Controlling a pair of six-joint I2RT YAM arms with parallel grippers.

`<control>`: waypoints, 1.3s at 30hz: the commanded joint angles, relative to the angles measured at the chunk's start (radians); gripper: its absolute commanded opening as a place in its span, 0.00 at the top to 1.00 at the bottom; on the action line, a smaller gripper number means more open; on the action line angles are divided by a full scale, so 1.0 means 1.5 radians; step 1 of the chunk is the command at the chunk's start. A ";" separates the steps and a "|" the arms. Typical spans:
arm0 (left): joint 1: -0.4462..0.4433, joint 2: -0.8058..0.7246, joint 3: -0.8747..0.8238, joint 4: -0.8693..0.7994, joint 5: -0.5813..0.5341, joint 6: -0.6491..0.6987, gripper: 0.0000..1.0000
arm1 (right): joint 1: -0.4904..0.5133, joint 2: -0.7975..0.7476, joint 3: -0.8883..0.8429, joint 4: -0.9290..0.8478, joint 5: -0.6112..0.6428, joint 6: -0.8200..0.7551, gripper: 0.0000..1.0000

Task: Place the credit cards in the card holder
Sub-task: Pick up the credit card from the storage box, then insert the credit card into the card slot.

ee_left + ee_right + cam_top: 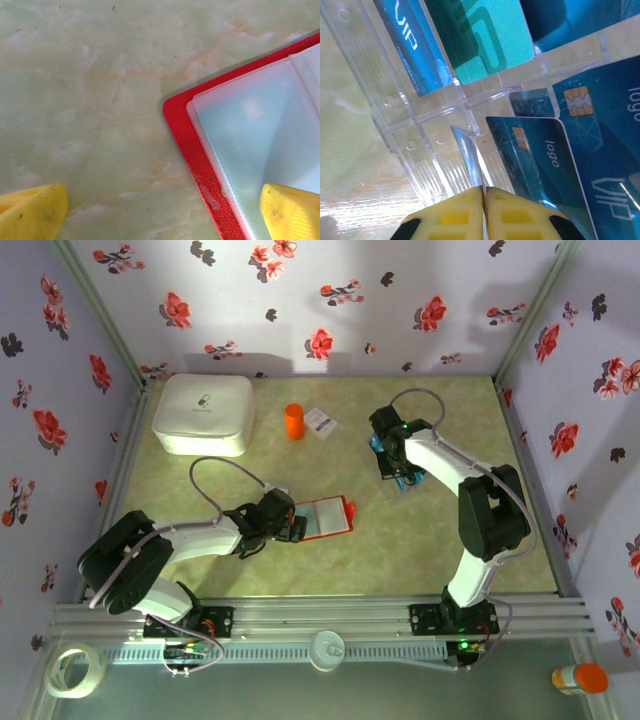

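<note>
Now we note: right gripper (483, 194) clamped on card (470, 155) edge for lifting; left gripper (161, 212) spread over holder (186, 135) corner, likely steadying.

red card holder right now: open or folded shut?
Open. The card holder lies flat, pale inside face up within its red border in the top view; the left wrist view shows frosted sleeves over the red cover.

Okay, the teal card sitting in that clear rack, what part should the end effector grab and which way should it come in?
Pinch the teal card by its free top edge, coming down from above with a finger on each flat face. It is thin and seems to lean inside the clear rack, whose dividers likely block a sideways approach.
</note>
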 commanded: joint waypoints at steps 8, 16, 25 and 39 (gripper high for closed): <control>0.001 0.016 -0.013 -0.019 0.011 -0.010 0.00 | -0.002 -0.070 0.036 -0.030 -0.059 -0.025 1.00; 0.001 0.011 -0.011 -0.032 0.006 -0.016 0.00 | 0.009 -0.130 0.042 -0.018 -0.124 -0.005 1.00; 0.001 0.021 -0.001 -0.037 -0.003 -0.028 0.00 | 0.014 -0.202 -0.023 0.096 -0.285 0.088 1.00; 0.001 0.007 -0.013 -0.051 -0.025 -0.034 0.00 | 0.045 -0.204 -0.245 0.485 -0.480 0.320 1.00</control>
